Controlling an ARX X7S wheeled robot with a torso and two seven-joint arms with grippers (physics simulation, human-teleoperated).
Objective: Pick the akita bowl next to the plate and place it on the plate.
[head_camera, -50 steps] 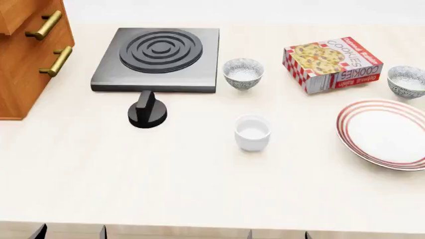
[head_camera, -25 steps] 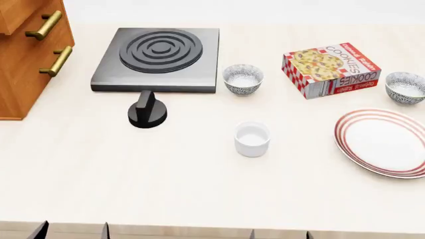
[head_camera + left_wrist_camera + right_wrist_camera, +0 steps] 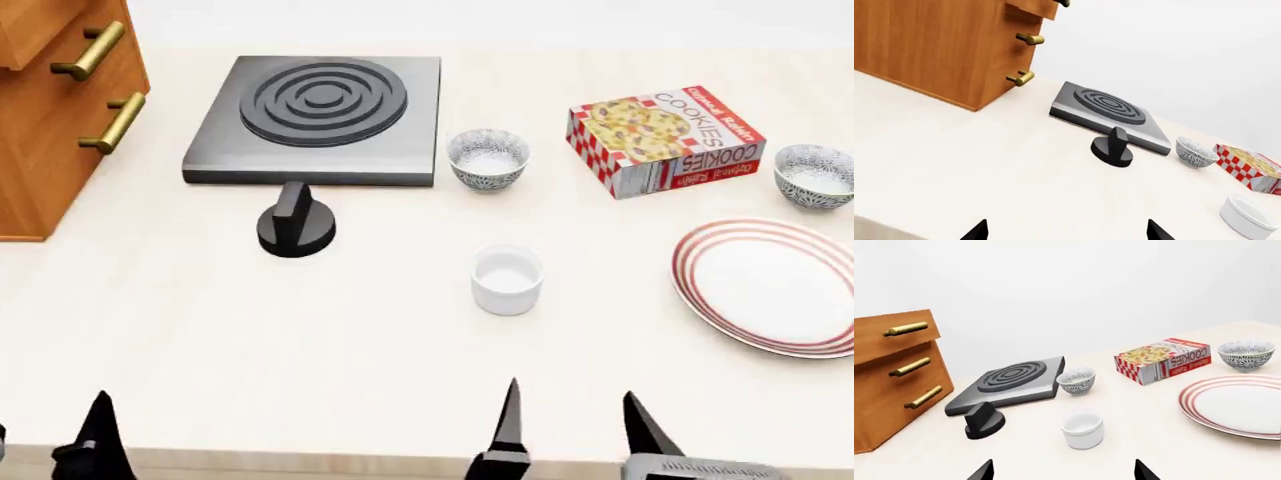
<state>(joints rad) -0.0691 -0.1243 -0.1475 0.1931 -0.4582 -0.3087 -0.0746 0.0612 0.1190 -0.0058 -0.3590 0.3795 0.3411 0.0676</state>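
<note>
White counter set with two speckled bowls, one striped plate, one cup, one cookie box.

One bowl is placed just beside the plate, apart from it; the second bowl is beside the single burner. Both the left gripper and right gripper are spread, nothing grasped.

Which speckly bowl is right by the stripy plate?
The akita bowl at the far right, beyond the cookie box, sits beside the plate. The other speckled bowl sits by the stove.
</note>
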